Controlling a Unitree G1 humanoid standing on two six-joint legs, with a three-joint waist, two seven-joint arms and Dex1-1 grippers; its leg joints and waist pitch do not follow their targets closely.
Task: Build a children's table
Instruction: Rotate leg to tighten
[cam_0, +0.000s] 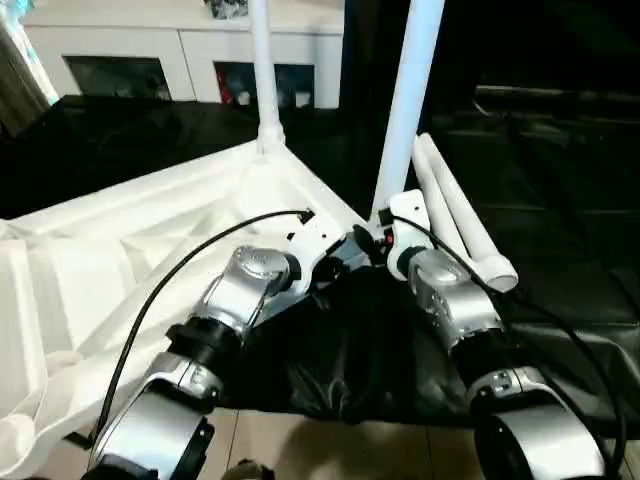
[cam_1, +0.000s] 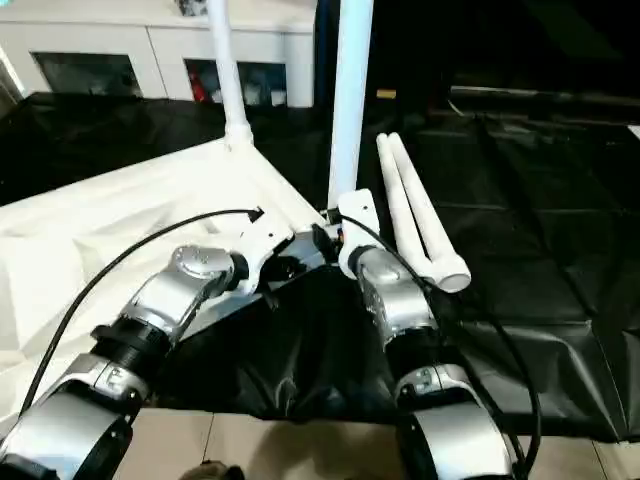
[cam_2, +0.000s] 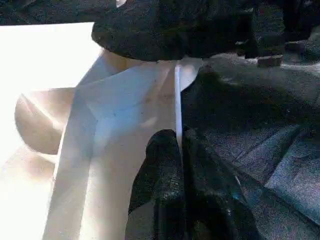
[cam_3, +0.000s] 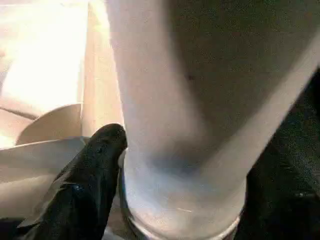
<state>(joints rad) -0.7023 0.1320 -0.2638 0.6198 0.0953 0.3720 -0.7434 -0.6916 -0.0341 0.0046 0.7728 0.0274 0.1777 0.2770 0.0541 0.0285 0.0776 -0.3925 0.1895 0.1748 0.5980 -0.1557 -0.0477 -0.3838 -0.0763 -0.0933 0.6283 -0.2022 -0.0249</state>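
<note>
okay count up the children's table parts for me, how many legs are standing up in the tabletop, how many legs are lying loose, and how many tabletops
Legs standing in the tabletop: 2, the far leg and the near leg
Legs lying loose on the black cover: 2, the loose legs, side by side
Tabletops: 1, the tabletop, underside up
Total: 5 parts

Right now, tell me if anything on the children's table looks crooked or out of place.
The near leg at the tabletop's corner leans to the right, while the far leg stands about straight. The right gripper is at its base, so it may not be fully seated. Two spare legs lie on the black cover.
</note>
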